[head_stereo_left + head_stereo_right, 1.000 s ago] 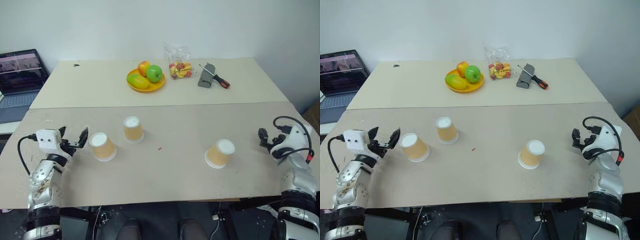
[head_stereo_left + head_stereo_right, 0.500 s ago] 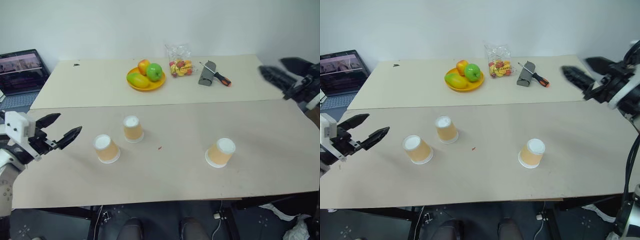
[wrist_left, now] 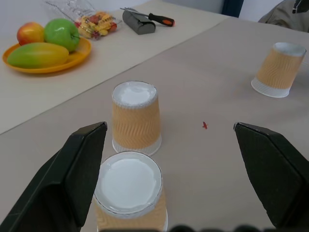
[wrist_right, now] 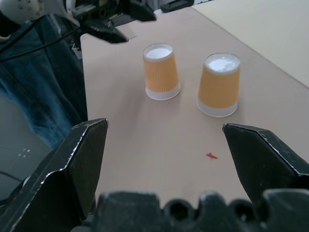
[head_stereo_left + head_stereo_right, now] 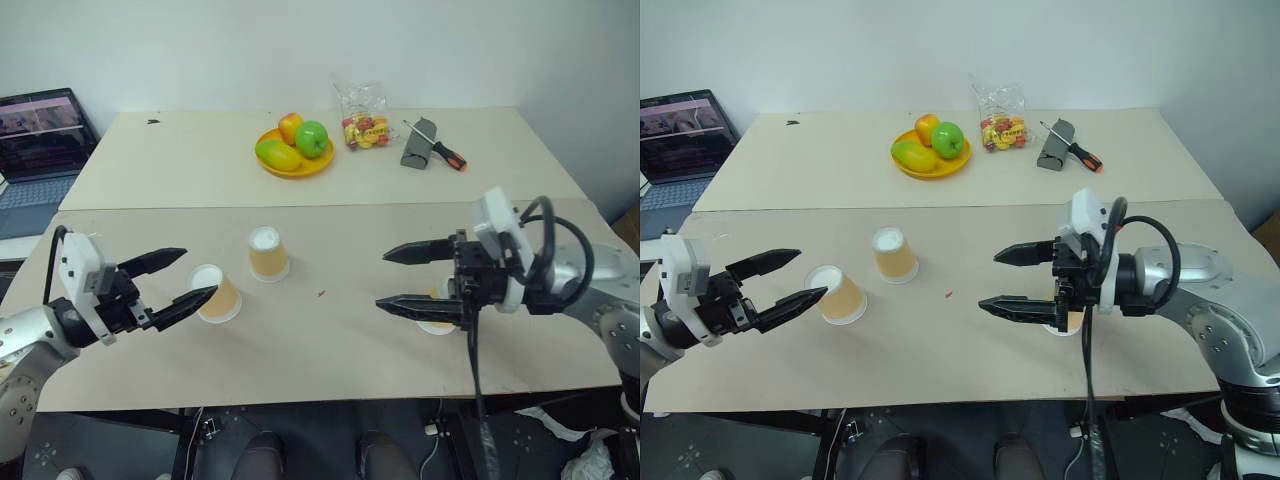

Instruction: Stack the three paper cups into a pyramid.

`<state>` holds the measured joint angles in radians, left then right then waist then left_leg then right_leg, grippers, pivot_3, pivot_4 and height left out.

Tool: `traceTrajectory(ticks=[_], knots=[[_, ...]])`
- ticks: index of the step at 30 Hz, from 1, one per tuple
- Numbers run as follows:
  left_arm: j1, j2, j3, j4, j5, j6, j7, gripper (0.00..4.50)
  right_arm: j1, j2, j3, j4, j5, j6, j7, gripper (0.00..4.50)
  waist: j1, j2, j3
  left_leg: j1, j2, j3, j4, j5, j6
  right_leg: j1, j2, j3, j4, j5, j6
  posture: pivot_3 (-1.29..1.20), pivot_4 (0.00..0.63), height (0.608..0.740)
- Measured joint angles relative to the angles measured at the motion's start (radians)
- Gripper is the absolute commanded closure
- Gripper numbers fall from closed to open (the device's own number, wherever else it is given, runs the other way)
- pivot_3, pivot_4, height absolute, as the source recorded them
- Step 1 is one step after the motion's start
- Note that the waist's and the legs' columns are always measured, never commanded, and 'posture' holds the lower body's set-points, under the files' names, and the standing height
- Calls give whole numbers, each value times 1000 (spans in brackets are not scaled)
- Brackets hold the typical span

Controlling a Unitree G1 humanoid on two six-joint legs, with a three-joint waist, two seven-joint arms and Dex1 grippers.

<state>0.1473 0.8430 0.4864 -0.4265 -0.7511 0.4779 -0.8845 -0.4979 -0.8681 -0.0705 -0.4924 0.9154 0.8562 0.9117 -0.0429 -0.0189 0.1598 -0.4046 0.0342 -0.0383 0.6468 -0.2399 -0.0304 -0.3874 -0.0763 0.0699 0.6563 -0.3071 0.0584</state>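
Three cups are seen upside down on the worktop [image 5: 330,350], none stacked: two near together at the left [image 5: 216,293] [image 5: 267,252], the third [image 5: 1068,318] well apart at the right, partly hidden. All are tan, ribbed, white-rimmed. The left end effector [image 5: 170,280] is held open beside the nearest cup, the right end effector [image 5: 1008,282] open above the worktop, apparently readied for grasping.

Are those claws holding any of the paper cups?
No. The left gripper and right gripper are both open and empty; all three cups stand untouched.
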Motion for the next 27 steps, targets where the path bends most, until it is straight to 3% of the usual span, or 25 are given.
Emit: traceTrajectory(ticks=[27], knots=[[-61, -76, -43, 154, 102, -72, -26, 0, -4, 23, 23, 22, -57, 9, -10, 5, 14, -1, 0, 0, 0, 0, 6, 0, 0, 0, 0, 0, 5, 0, 0, 0, 150, 740]])
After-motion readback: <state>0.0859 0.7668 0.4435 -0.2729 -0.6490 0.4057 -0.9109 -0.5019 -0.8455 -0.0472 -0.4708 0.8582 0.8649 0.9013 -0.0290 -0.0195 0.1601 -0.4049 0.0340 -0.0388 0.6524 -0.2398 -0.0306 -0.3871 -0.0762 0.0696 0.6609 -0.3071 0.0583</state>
